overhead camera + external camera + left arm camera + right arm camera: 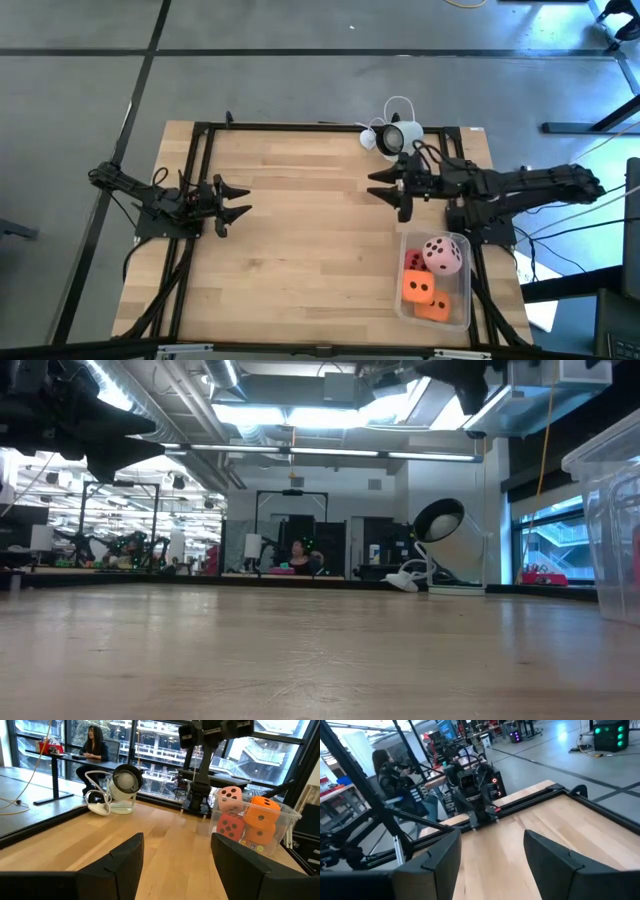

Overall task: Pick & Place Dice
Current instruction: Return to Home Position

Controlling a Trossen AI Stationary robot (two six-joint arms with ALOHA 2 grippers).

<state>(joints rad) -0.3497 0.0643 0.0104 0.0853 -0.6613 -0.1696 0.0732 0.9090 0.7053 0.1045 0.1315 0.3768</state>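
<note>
The dice [444,254] lie in the transparent bin [400,295] at the tabletop's right corner. The left gripper [246,200] and right gripper [376,186] hover half open, holding nothing. Each should retract gently to its own edge, and the right must clear the bin.

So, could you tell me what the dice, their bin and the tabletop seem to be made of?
The dice look like matte foam, edges rounded. The bin seems clear plastic: dice show through its walls. The tabletop looks like pale wood, with plank seams.

Ahead of the left gripper [177,845], tall windows [150,755] stand behind a desk [75,759]; grey floor [300,80] lies below, strip lights [280,415] overhead.
</note>
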